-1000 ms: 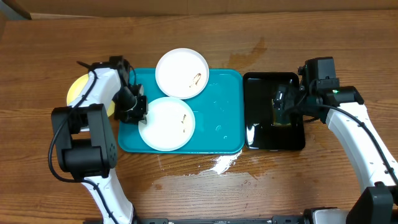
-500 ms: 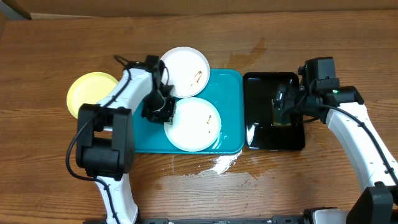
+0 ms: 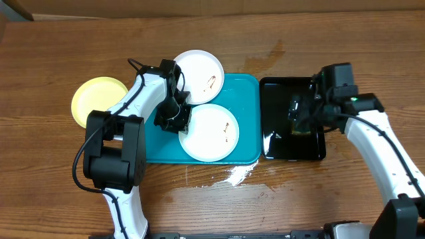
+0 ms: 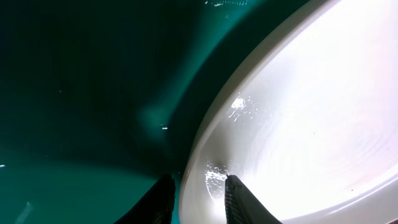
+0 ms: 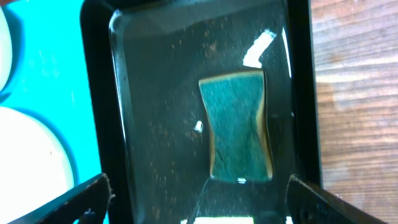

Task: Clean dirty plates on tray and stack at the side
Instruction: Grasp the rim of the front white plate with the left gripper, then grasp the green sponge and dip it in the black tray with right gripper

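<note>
Large turquoise-blue rectangular plastic tray [image 3: 246, 99] beneath the left gripper [image 4: 196, 199]; narrower glossy black tray [image 3: 292, 149] beneath the right gripper [image 5: 199, 202], jaws spread wide. Left gripper straddles the rim of a brown-smeared round white plate [image 3: 212, 133] on the turquoise tray. Green sponge [image 5: 236, 124] lies below the right gripper.
</note>
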